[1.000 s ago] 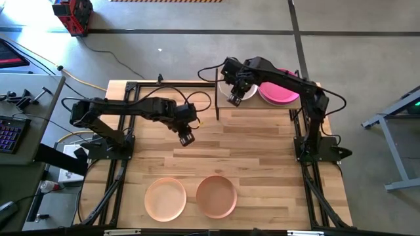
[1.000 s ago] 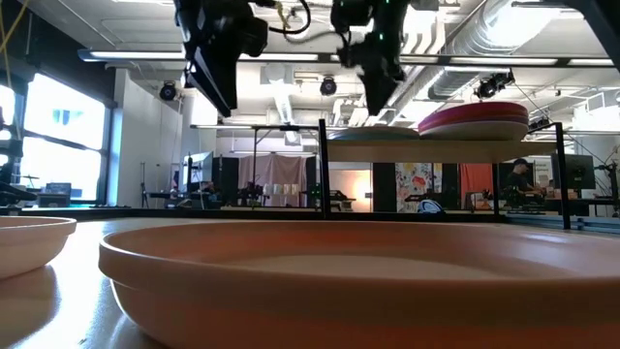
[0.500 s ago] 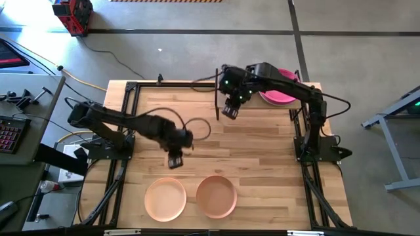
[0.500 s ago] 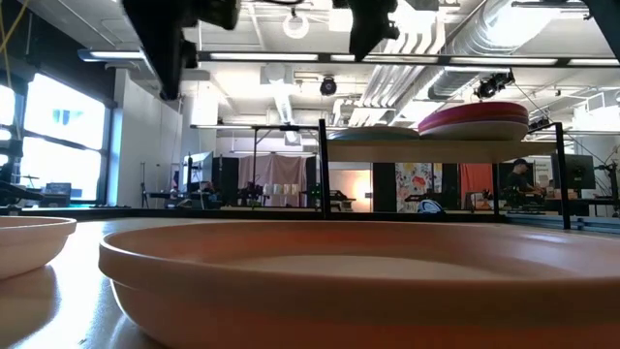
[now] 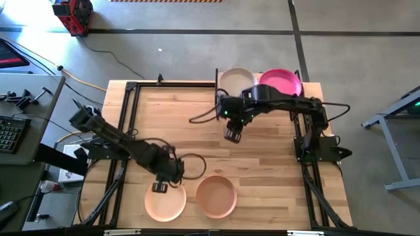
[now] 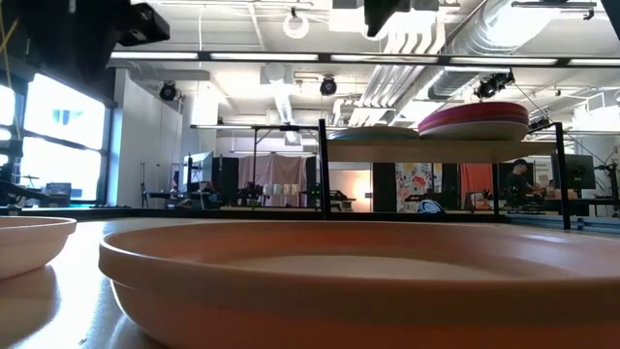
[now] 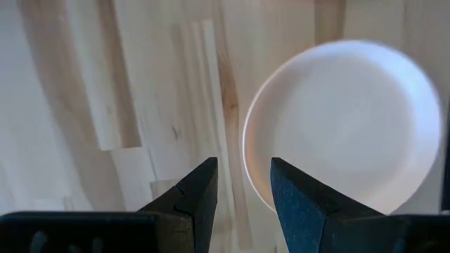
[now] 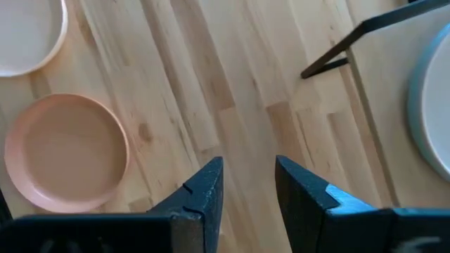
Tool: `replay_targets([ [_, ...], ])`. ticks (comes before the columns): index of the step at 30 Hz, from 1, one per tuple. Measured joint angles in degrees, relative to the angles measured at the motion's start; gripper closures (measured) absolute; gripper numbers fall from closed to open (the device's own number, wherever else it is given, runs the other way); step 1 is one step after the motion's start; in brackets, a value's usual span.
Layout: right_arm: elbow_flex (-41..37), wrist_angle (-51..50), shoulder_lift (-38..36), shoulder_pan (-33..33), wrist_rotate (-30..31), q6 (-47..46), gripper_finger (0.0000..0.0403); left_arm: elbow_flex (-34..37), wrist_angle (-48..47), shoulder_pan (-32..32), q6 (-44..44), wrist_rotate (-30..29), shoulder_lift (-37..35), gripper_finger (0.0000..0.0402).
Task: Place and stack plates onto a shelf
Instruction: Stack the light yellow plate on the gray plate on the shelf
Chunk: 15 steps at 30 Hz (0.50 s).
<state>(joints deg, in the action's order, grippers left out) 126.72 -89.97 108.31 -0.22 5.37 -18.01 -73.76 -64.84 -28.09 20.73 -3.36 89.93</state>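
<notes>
Two plates lie flat on the tabletop near its front edge: a peach plate (image 5: 165, 200) and a terracotta plate (image 5: 216, 195). My left gripper (image 5: 159, 188) hangs open, pointing down, above the peach plate's far rim (image 7: 247, 151), which shows below the gap between its fingers. My right gripper (image 5: 233, 136) hangs open over bare wood at mid-table. On the shelf (image 6: 436, 150) at the far right sit a cream plate (image 5: 236, 80) and a magenta plate (image 5: 281, 82), each topping a stack.
The shelf's black posts (image 8: 351, 43) stand at the left and right ends of the shelf board (image 8: 387, 84). Black frame rails run along the table's left side (image 5: 125, 131) and right side (image 5: 298, 131). Bare slatted wood lies between the shelf and the two plates.
My left gripper has swung from mid-table toward the near edge, rolling as it went, and now hangs over the peach plate's far rim. My right gripper has drawn back from the shelf toward mid-table and risen a little. Both stay open. No plate has moved.
</notes>
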Motion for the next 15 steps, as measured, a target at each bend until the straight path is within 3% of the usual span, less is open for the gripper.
replay_targets([
  [15, -0.04, -0.07, 0.00, 8.54, 0.52, -3.26, 0.0297, 0.00, -1.70, -3.12, -0.31, 1.52, 16.48, 0.0282],
])
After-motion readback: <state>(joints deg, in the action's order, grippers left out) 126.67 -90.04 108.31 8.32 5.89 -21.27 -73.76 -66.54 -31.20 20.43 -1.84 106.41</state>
